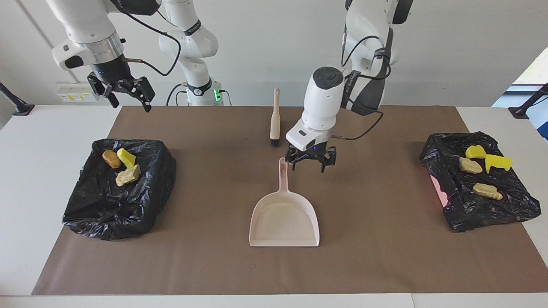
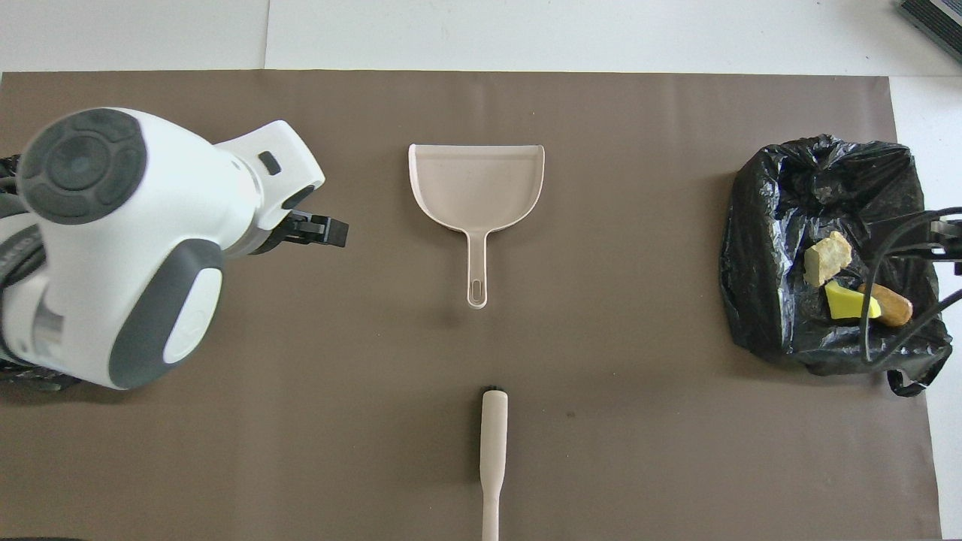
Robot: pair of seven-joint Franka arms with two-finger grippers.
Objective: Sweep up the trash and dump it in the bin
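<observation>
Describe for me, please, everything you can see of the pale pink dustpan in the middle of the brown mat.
The pale pink dustpan looks like smooth, rigid plastic: a shallow scoop with low raised walls and a straight open lip, plus a slim handle with a hanging slot at its tip. It lies flat and empty on the brown mat, handle pointing toward the robots, lip away from them. Nothing touches it; the left gripper hangs open in the air off to one side.
</observation>
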